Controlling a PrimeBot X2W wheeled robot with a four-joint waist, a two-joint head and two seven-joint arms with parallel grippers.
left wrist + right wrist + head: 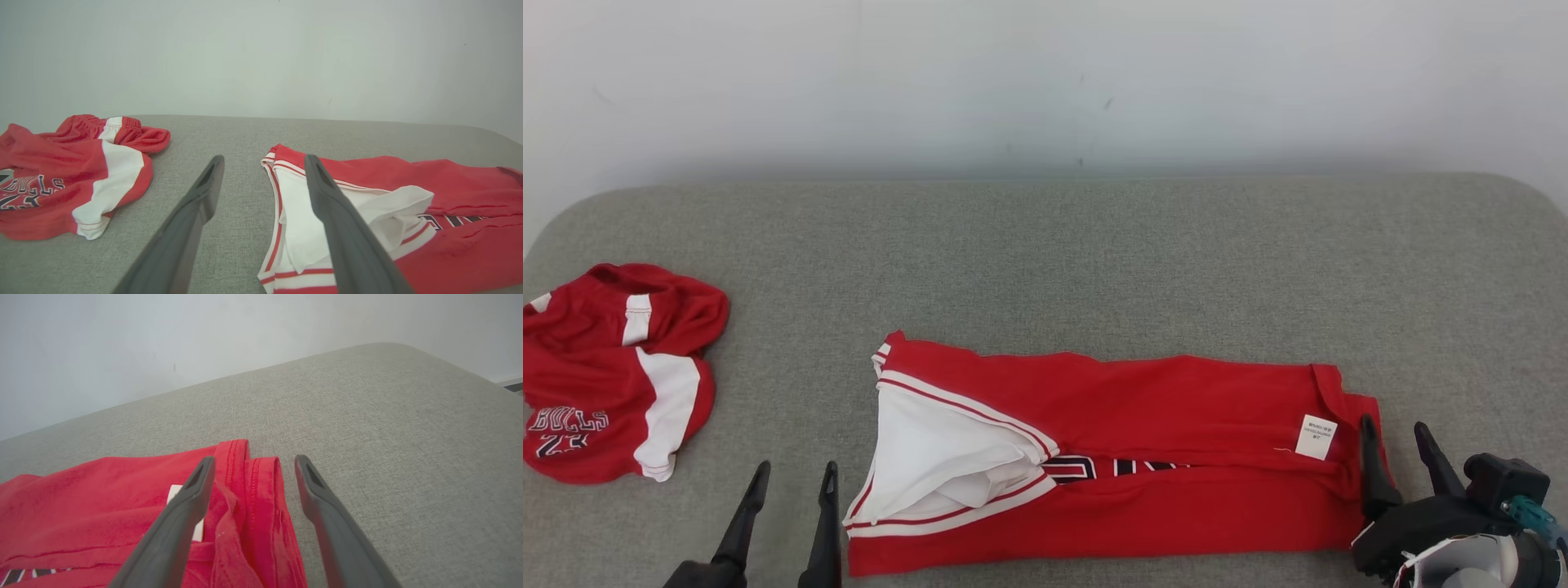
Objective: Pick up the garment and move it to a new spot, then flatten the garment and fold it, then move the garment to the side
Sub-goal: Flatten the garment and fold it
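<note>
- Worktop (1094, 261): grey fabric surface with rounded far corners at upper left and upper right of the head view. Its far edge meets a pale wall (1045, 82).
- Garment (1176, 408): red jersey folded into a long band, lying flat across the lower centre of the head view. The white-trimmed end is at the left and the hemmed end at the right.
- The near long edge of the garment runs close to the bottom of the frame. A white label (1316, 437) sits near the right end.
- Open room: a broad bare strip of worktop above the garment, from left to right. There is also bare surface to the right of the hem.
- Left hand (797, 469): lower left of the frame, fingers spread, released, grasping nothing. It is just beside the white-trimmed end; I cannot tell whether it touches.
- Right hand (1392, 422): lower right, fingers spread, released. One finger is over the red hem and the other over bare worktop. The cloth is not pinched.
- Second red garment (605, 367): crumpled with white panels and dark lettering, at the left edge and well apart from the folded one. It takes up the room on that side.
- A bare gap of worktop lies between the two garments, and the left hand is at its lower end.
</note>
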